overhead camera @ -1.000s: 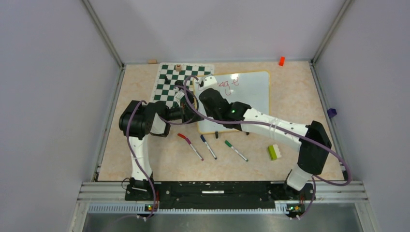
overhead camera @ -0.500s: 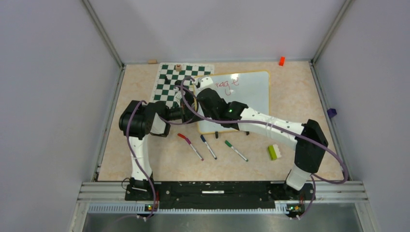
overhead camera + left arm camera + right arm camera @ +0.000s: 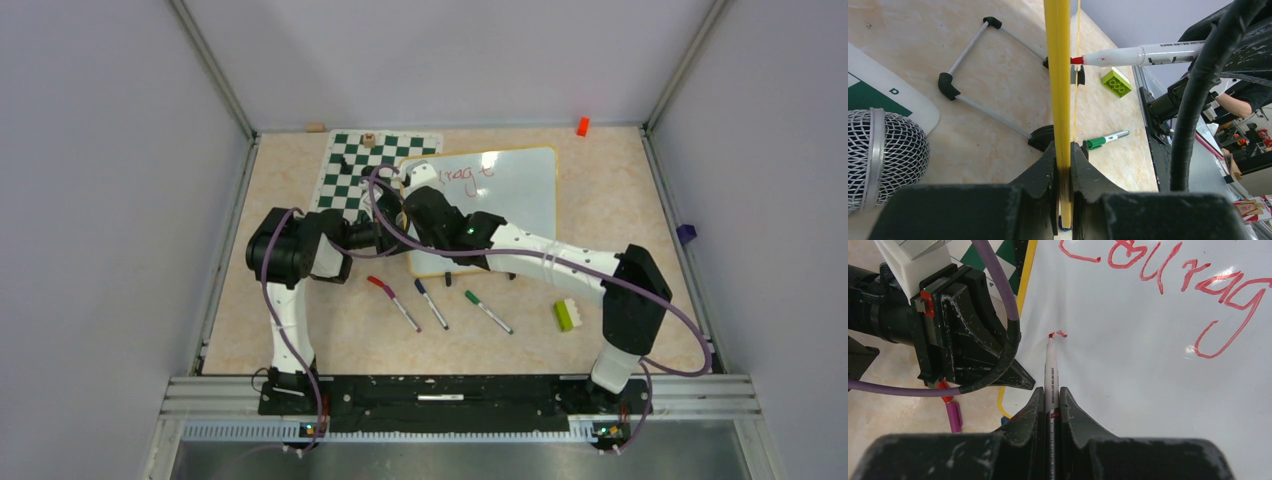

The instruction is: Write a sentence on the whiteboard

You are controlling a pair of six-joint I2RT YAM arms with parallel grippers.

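The whiteboard (image 3: 520, 200) lies at the back middle, beside the chessboard mat. My left gripper (image 3: 392, 228) is shut on its yellow rim (image 3: 1058, 75) at the left edge, jaws tight on both sides (image 3: 1063, 150). My right gripper (image 3: 420, 182) is shut on a red marker (image 3: 1052, 370), its tip touching the board (image 3: 1148, 390) near the left edge. The sentence (image 3: 1168, 275) reads "Courag" in red on the top line in the right wrist view; a short red stroke (image 3: 1060, 333) sits at the marker tip below it. The marker also shows in the left wrist view (image 3: 1148, 52).
A green-and-white chessboard mat (image 3: 350, 175) lies left of the board. A red-capped marker (image 3: 393, 298), a blue one (image 3: 431, 303) and a green one (image 3: 488, 311) lie in front. A green-white brick (image 3: 567, 314) sits at the right, an orange block (image 3: 582, 126) at the back wall.
My right gripper has come down a little towards the board with the marker, uncovering more of the top line. The left gripper has stayed clamped on the rim.
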